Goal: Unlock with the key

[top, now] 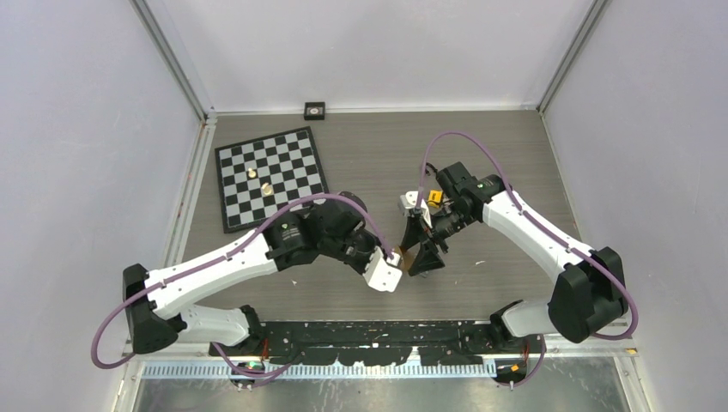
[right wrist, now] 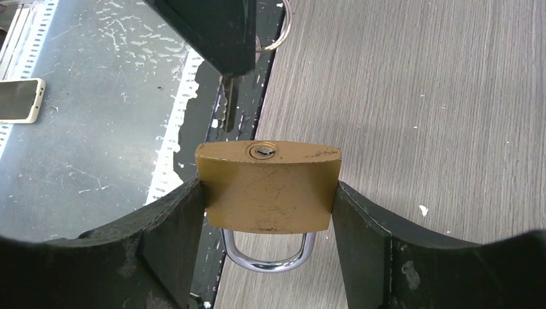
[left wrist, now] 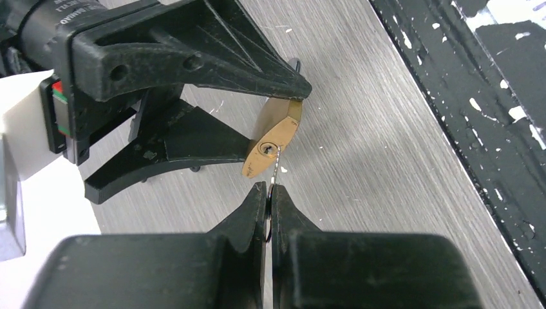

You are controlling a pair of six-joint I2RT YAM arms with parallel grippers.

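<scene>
Right claw (right wrist: 269,201) gripping padlock (right wrist: 270,177), steel shackle (right wrist: 267,262) below

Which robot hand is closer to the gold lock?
Right. The right gripper clamps the padlock by its sides; the left gripper, shut on the key, holds it just off the keyhole.
</scene>
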